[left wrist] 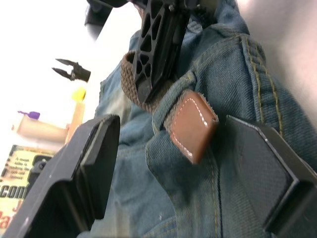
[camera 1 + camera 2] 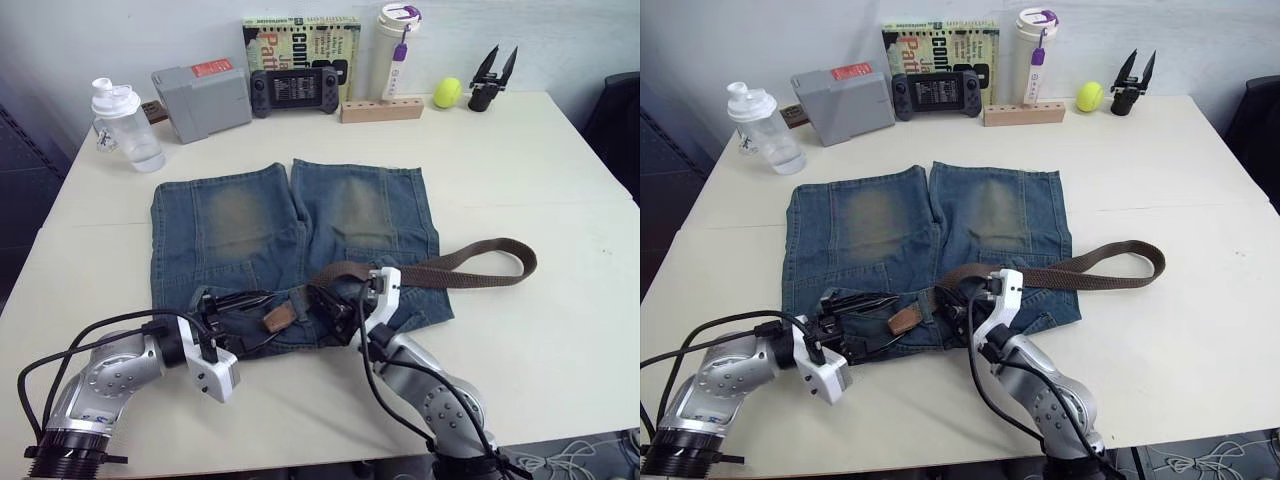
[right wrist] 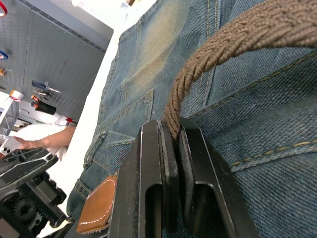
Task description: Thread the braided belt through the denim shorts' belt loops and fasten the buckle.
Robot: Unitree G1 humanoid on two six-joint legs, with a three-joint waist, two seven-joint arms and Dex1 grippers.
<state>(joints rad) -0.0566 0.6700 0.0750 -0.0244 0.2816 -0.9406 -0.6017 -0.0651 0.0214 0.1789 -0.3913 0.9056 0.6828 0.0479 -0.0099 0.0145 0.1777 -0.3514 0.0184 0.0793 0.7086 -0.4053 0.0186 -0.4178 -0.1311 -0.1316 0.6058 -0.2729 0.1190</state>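
The denim shorts point(image 2: 290, 230) lie flat on the white table, waistband towards me. The braided belt point(image 2: 480, 268) curves out over the table on the right and runs back to the waistband. Its tan leather tip point(image 1: 193, 126) pokes out from under a belt loop point(image 1: 171, 101). My left gripper point(image 1: 166, 124) is open, one finger on each side of that tip. My right gripper point(image 3: 171, 131) is shut on the braided belt just right of the loop, also seen at the waistband point(image 2: 330, 300). The buckle is hidden.
Along the table's far edge stand a clear bottle point(image 2: 125, 125), grey box point(image 2: 203, 98), game controller point(image 2: 293, 90), book point(image 2: 300, 40), white tumbler point(image 2: 395, 45), wooden block point(image 2: 382, 108), yellow ball point(image 2: 447, 92) and a black spare gripper point(image 2: 492, 75). A person's arm point(image 3: 44, 139) shows beyond the table.
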